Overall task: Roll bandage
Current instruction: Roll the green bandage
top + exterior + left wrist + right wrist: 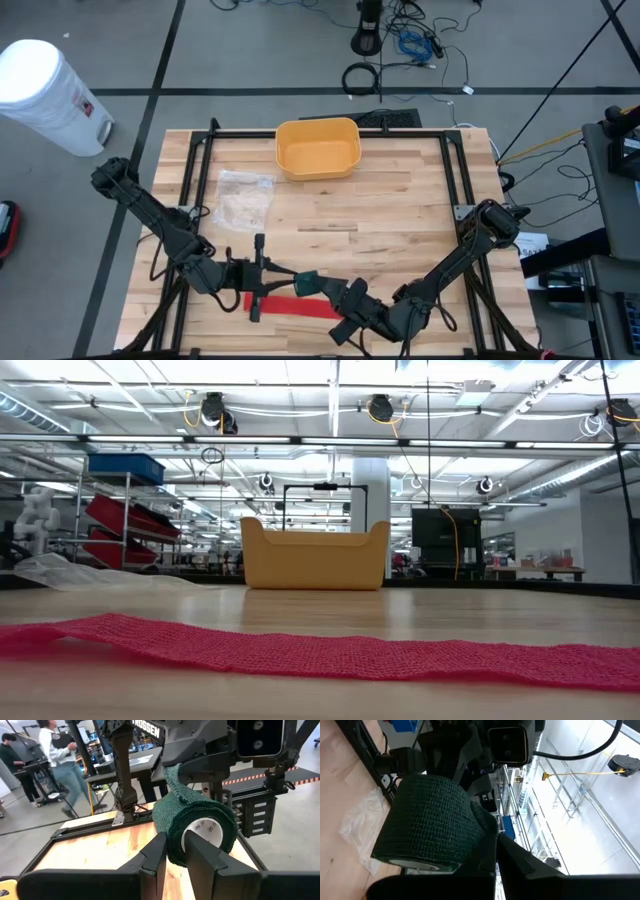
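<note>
A dark green bandage roll (306, 283) with a white core (204, 832) is held between my two grippers over the table's near middle. My left gripper (290, 277) is shut on the roll. My right gripper (328, 290) is shut on the roll's loose tail (482, 820). A red bandage strip (292, 306) lies flat and unrolled on the table just nearer than the roll; it also shows in the low view (330, 652). My left gripper holds the roll's wall at its open end (175, 842), one finger (202, 855) in the white core and one finger (154, 855) outside. It comes level from the table's left. The roll is lifted clear, its axis along the fingers. My right gripper pinches the green tail (486, 827) between its two fingers (515, 857), right beside the roll's wound side (427, 820). It comes slanting from the table's right. The short tail runs from the roll to the fingers.
A yellow bin (318, 147) stands at the far middle of the table. A clear plastic bag (245, 197) lies left of centre. A black frame (330, 133) rims the table. People stand in the room beyond, in the left wrist view (57, 755).
</note>
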